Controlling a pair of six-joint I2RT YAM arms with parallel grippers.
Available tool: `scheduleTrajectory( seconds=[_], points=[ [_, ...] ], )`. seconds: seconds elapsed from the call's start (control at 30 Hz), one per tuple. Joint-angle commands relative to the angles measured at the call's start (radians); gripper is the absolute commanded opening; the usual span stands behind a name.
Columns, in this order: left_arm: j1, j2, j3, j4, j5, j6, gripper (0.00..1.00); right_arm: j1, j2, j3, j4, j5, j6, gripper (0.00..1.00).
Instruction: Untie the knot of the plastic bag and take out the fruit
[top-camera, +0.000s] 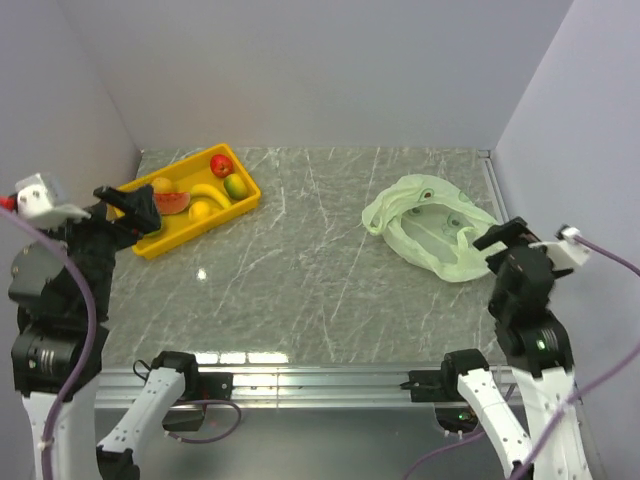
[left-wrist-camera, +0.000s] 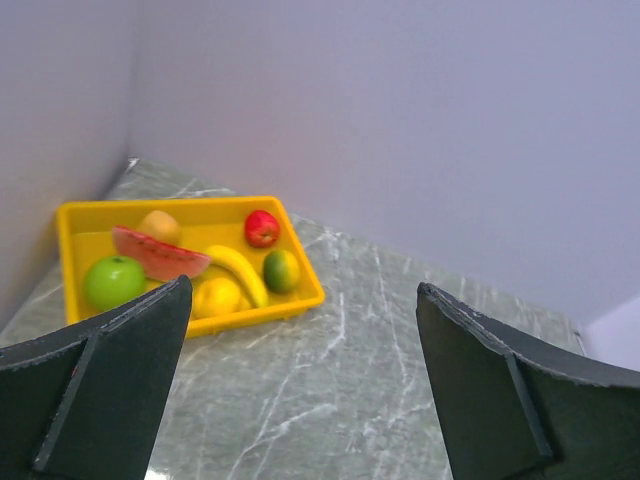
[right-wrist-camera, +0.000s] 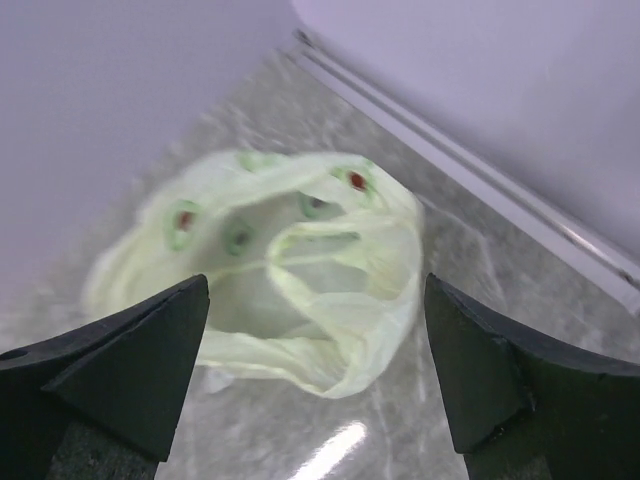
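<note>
The pale green plastic bag (top-camera: 430, 225) lies flat and limp on the table's right side, its mouth and handle loops open; no tied knot shows. In the right wrist view the bag (right-wrist-camera: 300, 270) lies just beyond my open right gripper (right-wrist-camera: 315, 285), which hovers at its near right edge (top-camera: 500, 240). The fruit sits in a yellow tray (top-camera: 160, 245) at far left: red apple (top-camera: 221, 164), mango (top-camera: 236, 186), banana (top-camera: 207, 191), watermelon slice (top-camera: 172, 201). My left gripper (top-camera: 125, 210) is open and empty near the tray. The left wrist view also shows a green apple (left-wrist-camera: 113, 281).
White walls close in the table on the left, back and right. A metal rail (top-camera: 490, 180) runs along the right wall behind the bag. The tray's rim (left-wrist-camera: 250, 318) lies ahead and left of my left fingers.
</note>
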Motion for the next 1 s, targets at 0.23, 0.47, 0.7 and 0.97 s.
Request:
scheduleTrajectory(
  seconds=[0.23,0.47,0.7,0.97],
  points=[
    [-0.036,-0.261,-0.295,0.016,-0.168,-0.025,0.99,-0.005,-0.318,0.105,0.116,-0.256,-0.327,0.97],
    [-0.036,-0.447,-0.458,0.043,-0.179,-0.002,0.99,-0.005,-0.504,-0.031,0.098,-0.327,-0.344,0.98],
    [-0.036,-0.540,-0.493,0.017,-0.241,0.007,0.99,-0.003,-0.542,-0.065,0.076,-0.350,-0.321,0.99],
    [-0.038,-0.566,-0.491,-0.007,-0.286,-0.019,0.99,0.018,-0.531,-0.105,0.118,-0.351,-0.307,0.99]
  ],
)
